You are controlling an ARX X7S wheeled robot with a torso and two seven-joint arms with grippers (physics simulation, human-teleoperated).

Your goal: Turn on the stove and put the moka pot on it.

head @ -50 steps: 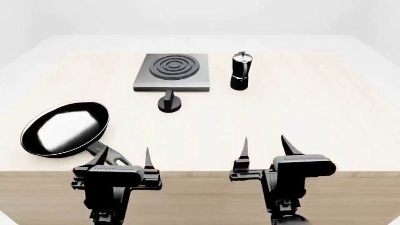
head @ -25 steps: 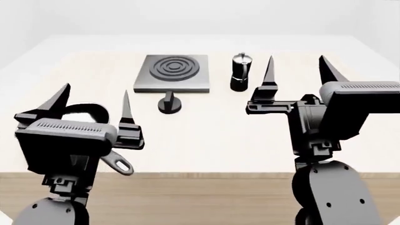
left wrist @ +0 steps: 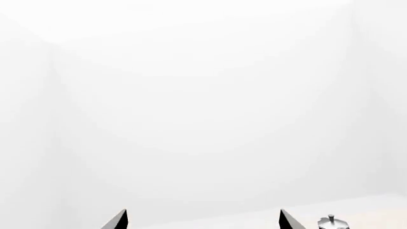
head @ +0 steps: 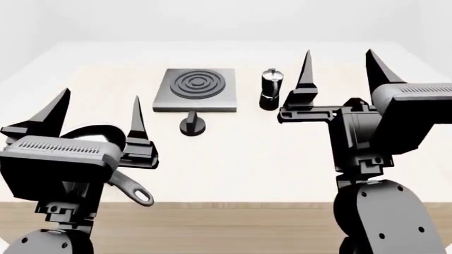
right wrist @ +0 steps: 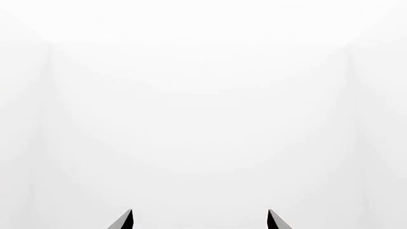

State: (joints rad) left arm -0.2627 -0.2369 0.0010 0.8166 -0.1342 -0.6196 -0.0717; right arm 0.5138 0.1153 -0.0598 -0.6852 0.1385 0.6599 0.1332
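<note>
Nothing looks done yet, we judge: both our claws, left claw (head: 99, 114) and right claw (head: 339, 69), gape wide and empty. Beyond them the small round black knob (head: 192, 125) waits untouched; the black faceted moka pot (head: 270, 89) stands just left of our right claw, beside the flat grey ringed stove (head: 196, 90).

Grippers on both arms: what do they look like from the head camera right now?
Both are alike: the left gripper and right gripper have two slim, black, blade-like fingers tapering to sharp points, on a dark grey boxy body with a ribbed grille strip. Rounded dark grey arm links with small bolt dots sit below. No cables or markings show.
</note>
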